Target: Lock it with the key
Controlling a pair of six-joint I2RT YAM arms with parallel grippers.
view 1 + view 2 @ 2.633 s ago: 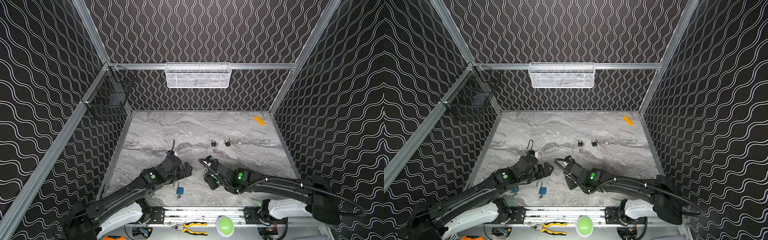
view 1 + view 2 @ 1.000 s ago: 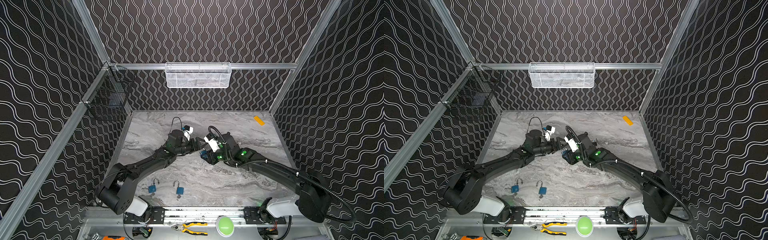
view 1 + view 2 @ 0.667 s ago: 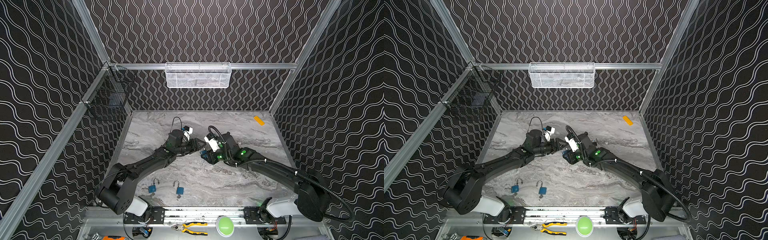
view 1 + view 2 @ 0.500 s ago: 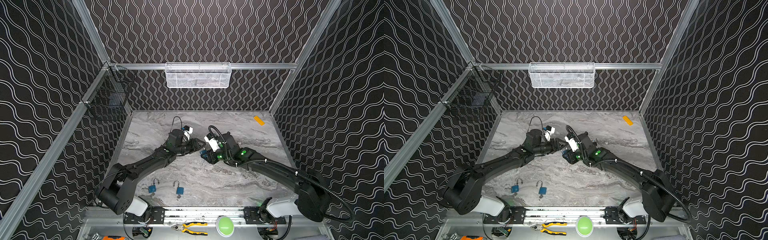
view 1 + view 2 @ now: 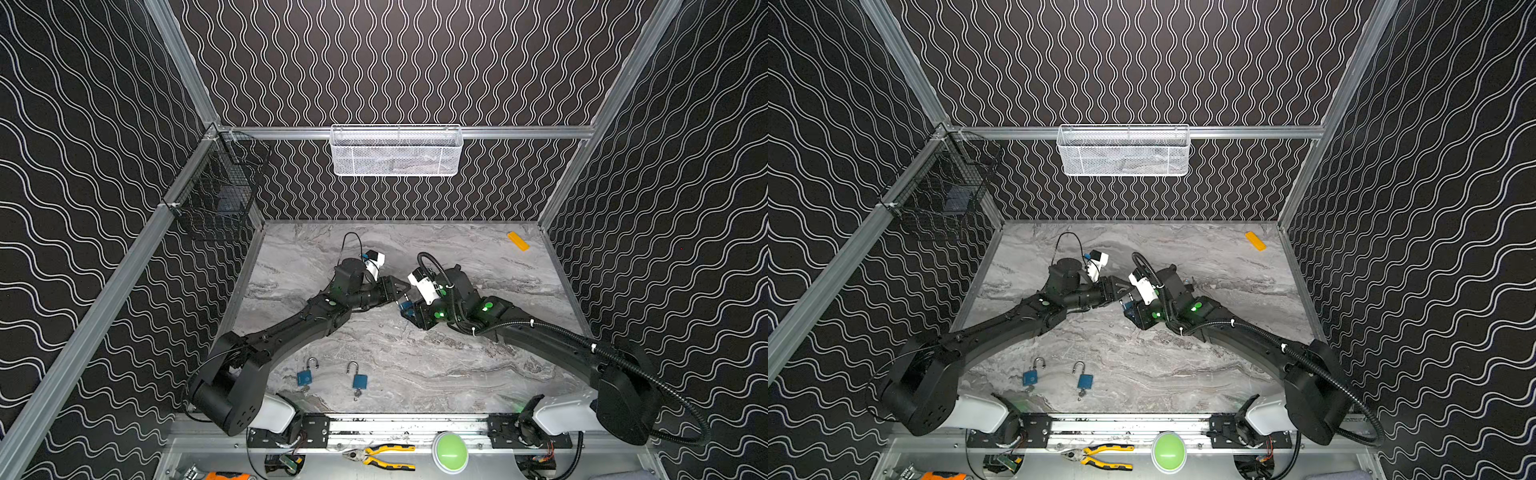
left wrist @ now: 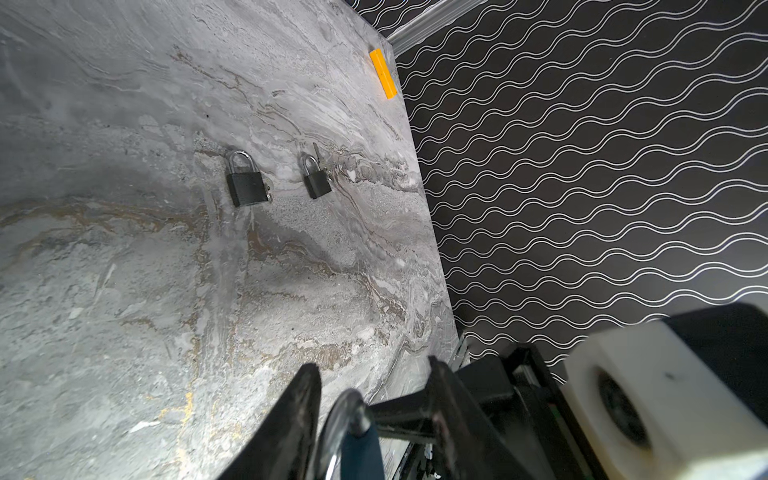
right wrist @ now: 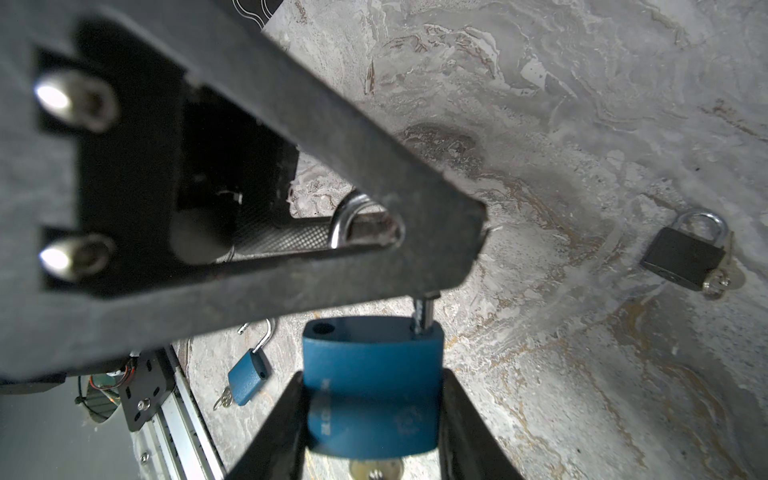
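Observation:
A blue padlock (image 7: pixel 370 386) hangs above the middle of the marble table (image 5: pixel 415 365), and my right gripper (image 7: pixel 372 376) is shut on its body. A key (image 7: pixel 376 469) sits in its underside. The steel shackle (image 7: pixel 353 220) is swung open: one leg is in the body and the other hole is empty. My left gripper (image 6: pixel 372 368) reaches in from the left, its fingers on either side of the shackle (image 6: pixel 347 409). A gap shows to one finger. Both top views show the two grippers meeting, left (image 5: pixel 403 291) and right (image 5: pixel 411 309).
Two more blue padlocks, shackles open, lie near the front edge (image 5: pixel 304 376) (image 5: pixel 359 380). Two black padlocks (image 6: pixel 245 185) (image 6: pixel 316 183) lie beyond the grippers. An orange block (image 5: pixel 518 241) lies at the back right. A white basket (image 5: pixel 395 151) and a black wire basket (image 5: pixel 216 199) hang on the walls.
Both arms came from the front edge to the table's middle, the right carrying the blue padlock. In the last second the left jaws narrowed around the shackle while the arms barely moved.

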